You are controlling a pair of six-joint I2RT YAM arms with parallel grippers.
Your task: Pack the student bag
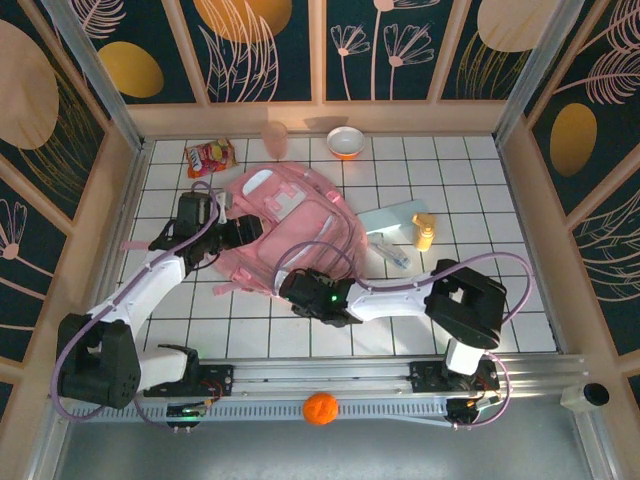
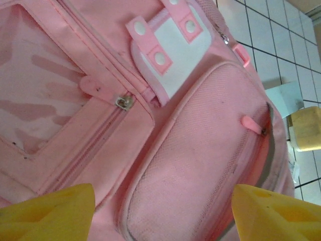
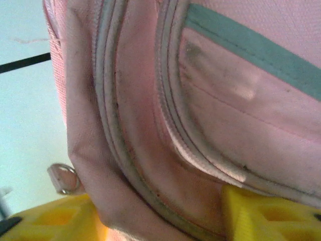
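Your left tool [image 1: 232,230] hangs over the left side of the large soft pink fabric student bag [image 1: 300,215]. Its yellow fingers [image 2: 50,213] are spread apart, gripping nothing, above the mesh front pocket [image 2: 200,165]. The student bag lies flat in the middle of the white tiled worktop [image 1: 500,300]. A red crinkly snack packet [image 1: 210,157] lies beyond its far left, and an orange-and-white bowl [image 1: 345,142] stands beyond its far edge. Your right tool [image 3: 160,216] is closing on a fold of the bag's near edge. Crowding the bag's right side are a pale blue flat sheet [image 1: 395,220], a clear plastic packet [image 1: 388,250] and a small yellow bottle [image 1: 424,232]. An orange ball [image 1: 321,408] rests on the near rail.
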